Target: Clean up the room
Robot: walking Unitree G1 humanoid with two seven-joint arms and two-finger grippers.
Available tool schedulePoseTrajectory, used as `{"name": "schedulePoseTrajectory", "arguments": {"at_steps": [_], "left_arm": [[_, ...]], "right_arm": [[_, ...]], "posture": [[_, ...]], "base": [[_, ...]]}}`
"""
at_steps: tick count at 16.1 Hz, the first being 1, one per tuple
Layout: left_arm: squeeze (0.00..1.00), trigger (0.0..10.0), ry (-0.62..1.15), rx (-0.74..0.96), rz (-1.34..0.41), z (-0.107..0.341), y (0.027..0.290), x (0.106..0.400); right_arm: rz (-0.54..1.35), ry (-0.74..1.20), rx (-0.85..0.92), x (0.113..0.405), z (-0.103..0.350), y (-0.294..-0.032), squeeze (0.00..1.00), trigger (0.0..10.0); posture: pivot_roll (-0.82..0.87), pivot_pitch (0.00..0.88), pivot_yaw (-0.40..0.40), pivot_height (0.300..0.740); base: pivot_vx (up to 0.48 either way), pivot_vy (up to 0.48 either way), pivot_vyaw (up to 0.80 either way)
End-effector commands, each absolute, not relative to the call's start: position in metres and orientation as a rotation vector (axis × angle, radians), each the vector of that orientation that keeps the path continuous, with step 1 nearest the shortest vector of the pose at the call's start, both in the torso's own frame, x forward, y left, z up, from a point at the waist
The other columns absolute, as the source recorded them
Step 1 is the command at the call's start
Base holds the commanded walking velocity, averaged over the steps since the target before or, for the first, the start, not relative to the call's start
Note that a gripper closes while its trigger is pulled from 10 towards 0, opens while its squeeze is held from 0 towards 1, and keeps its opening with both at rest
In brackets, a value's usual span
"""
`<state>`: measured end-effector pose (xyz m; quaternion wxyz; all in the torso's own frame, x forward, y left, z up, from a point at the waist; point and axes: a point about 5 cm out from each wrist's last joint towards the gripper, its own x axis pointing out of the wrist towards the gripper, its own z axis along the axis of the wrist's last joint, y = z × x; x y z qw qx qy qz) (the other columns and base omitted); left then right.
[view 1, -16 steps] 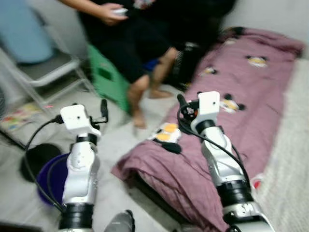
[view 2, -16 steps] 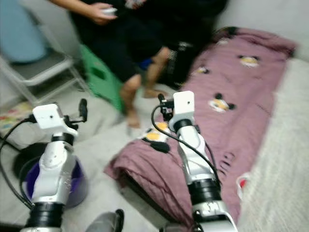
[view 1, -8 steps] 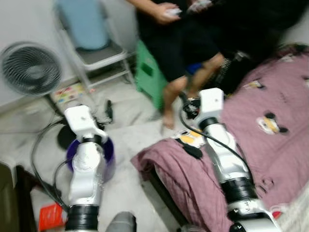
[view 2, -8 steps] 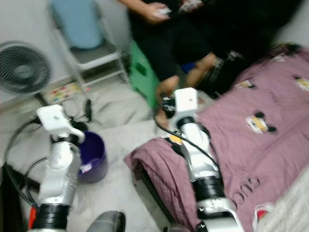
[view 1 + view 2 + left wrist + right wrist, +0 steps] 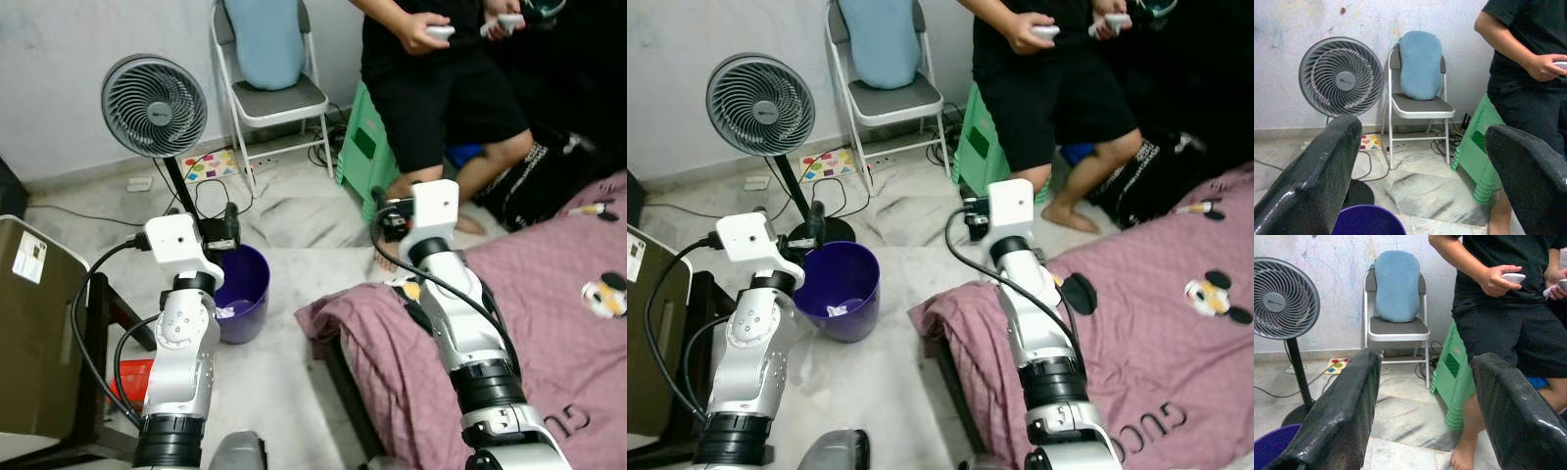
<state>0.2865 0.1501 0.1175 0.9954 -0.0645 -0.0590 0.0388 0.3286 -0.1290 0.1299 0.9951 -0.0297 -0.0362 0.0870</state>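
While both arms were raised in front of the robot, the left tool (image 5: 1415, 176) hung with its two black fingers spread wide and nothing between them, above the near rim of a purple bucket (image 5: 836, 291) that stood on the pale floor (image 5: 284, 382). The right tool (image 5: 1425, 411) was likewise open and empty, held over the edge of the bed where a mauve blanket (image 5: 1136, 343) with cartoon-mouse prints lay rumpled and hanging toward the floor. Inside the bucket lay a small pale scrap (image 5: 835, 310) (too small to tell what it was). A standing fan (image 5: 154, 93) stood just behind the bucket, its cable trailing on the floor, and a folding chair (image 5: 269, 93) with a blue cushion (image 5: 1397, 280) stood against the wall. Beside it was a green plastic stool (image 5: 1452, 377), and a person (image 5: 441, 88) in black clothes sat near the stool, holding white controllers (image 5: 1514, 278) in both hands. A brown box (image 5: 29, 323) stood at the robot's left.
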Motion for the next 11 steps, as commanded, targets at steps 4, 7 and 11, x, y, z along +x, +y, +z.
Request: {"name": "schedulePoseTrajectory", "arguments": {"at_steps": [4, 7, 11], "left_arm": [[0.0, 10.0, -0.127, -0.112, 0.087, 0.1191, 0.1542, 0.2861], [0.0, 10.0, -0.125, -0.11, 0.083, 0.1175, 0.1541, 0.2853], [0.0, 10.0, -0.128, -0.11, 0.074, 0.1192, 0.1526, 0.2871]], "right_arm": [[0.185, -0.08, -0.058, 0.3281, 0.1314, -0.1245, 0.0, 10.0], [0.187, -0.08, -0.057, 0.328, 0.1312, -0.1242, 0.0, 10.0], [0.194, -0.081, -0.057, 0.3288, 0.1312, -0.1214, 0.0, 10.0]], "posture": [[-0.06, 0.029, -0.007, 0.74], [-0.06, 0.027, -0.005, 0.74], [-0.06, 0.022, -0.003, 0.74]], "base": [[0.0, 0.0, 0.8], [0.0, 0.0, 0.8], [0.0, 0.0, 0.8]]}}
